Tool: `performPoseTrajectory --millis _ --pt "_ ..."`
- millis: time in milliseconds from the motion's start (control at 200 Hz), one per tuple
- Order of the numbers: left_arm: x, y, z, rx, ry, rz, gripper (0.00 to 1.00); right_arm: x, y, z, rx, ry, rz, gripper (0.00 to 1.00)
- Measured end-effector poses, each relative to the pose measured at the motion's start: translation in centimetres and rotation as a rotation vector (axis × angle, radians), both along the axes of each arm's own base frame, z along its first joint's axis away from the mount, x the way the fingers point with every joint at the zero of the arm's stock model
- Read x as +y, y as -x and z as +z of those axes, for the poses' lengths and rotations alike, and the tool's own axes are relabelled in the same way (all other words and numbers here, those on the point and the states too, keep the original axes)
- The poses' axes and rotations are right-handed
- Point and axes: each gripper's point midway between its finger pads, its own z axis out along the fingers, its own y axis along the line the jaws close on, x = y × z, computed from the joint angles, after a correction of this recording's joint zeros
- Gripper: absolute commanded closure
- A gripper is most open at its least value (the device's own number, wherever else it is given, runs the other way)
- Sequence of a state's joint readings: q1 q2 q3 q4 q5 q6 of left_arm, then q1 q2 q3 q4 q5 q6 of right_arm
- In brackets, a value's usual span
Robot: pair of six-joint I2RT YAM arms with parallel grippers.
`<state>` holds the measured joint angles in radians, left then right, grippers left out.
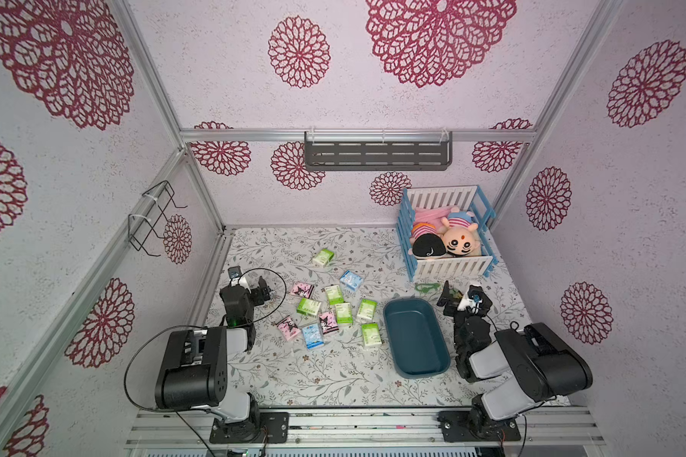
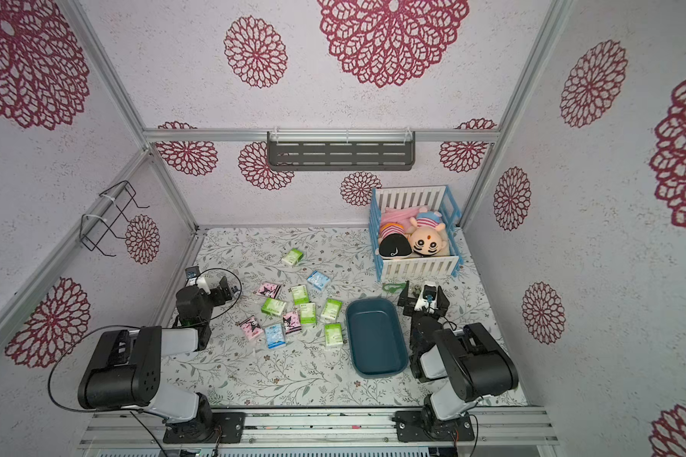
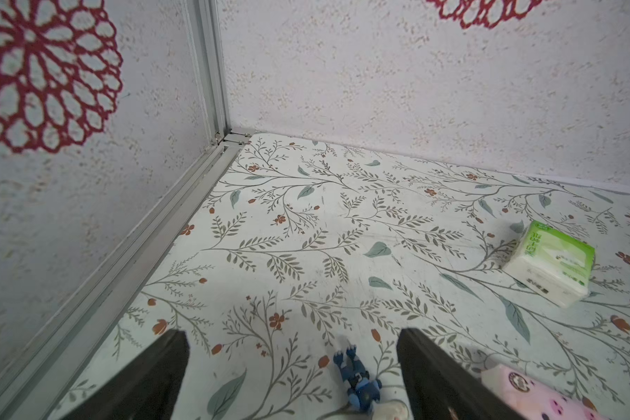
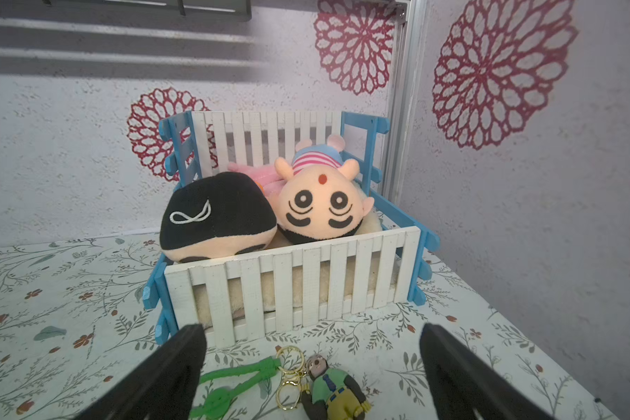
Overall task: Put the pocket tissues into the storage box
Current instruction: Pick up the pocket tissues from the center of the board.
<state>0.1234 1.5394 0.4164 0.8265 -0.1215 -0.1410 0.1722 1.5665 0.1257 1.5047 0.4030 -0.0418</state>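
The storage box (image 1: 414,344) sits on the flowered counter (image 1: 313,376) in front of the right arm, its long side running away from the robot. The pocket tissues (image 1: 343,313) all lie outside it, scattered flat on the counter between the two arms; I count eleven in both top views. Most are bunched to the box's left: green-and-white ones, three pink ones with the black cartoon figure, and two light blue. One green pack (image 1: 371,334) lies just beside the box wall, apart from it by a narrow gap. Another green pack (image 1: 323,257) lies alone farther back, well apart from the rest.

The left claw (image 3: 291,334) hangs low near the left wall with its fingers spread wide and nothing gripped. A tiny blue figure (image 3: 359,381) lies on the counter under the gap, and a pink pack's corner shows just beside one finger.

The right claw (image 4: 310,329) is likewise spread wide and holds nothing. It points at the blue-and-white toy crib (image 1: 452,267) in the far right corner, where two plush dolls (image 1: 444,241) lie. On the counter between claw and crib rest a small keychain figure (image 4: 333,391) and a green strap (image 4: 233,385).
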Motion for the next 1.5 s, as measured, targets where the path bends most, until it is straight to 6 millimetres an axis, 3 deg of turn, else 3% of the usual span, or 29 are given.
performPoseTrajectory --millis 630,706,801,906,1001,1106,1211,1346,1501 --pt "0.3 0.4 0.6 0.024 0.003 0.012 0.03 -0.6 -0.8 -0.3 0.028 -0.018 0.008 0.01" --pt "0.5 0.6 3.5 -0.003 0.006 0.030 0.03 -0.3 0.2 0.2 0.014 -0.013 0.004 0.01" --pt "0.5 0.9 10.1 -0.104 0.027 0.039 0.03 0.2 0.7 2.6 -0.023 -0.012 0.010 0.01" --pt "0.2 1.1 16.7 -0.184 0.060 0.036 0.03 0.6 0.0 8.2 -0.106 -0.027 0.018 0.01" --pt "-0.5 1.1 19.2 -0.180 0.090 0.020 0.03 1.6 -0.9 13.9 -0.162 -0.040 0.040 0.01" --pt "-1.8 1.2 18.4 -0.097 0.133 -0.008 0.03 4.5 -2.0 18.2 -0.152 -0.044 0.112 0.01" --pt "-3.1 1.2 17.0 -0.004 0.166 -0.034 0.03 9.0 -3.9 19.8 -0.061 -0.026 0.216 0.01" --pt "-4.1 1.4 16.0 0.060 0.187 -0.054 0.03 16.0 -8.3 18.9 0.146 -0.003 0.364 0.01" --pt "-4.5 1.9 14.9 0.111 0.209 -0.061 0.03 23.6 -13.7 15.1 0.397 0.040 0.511 0.01"
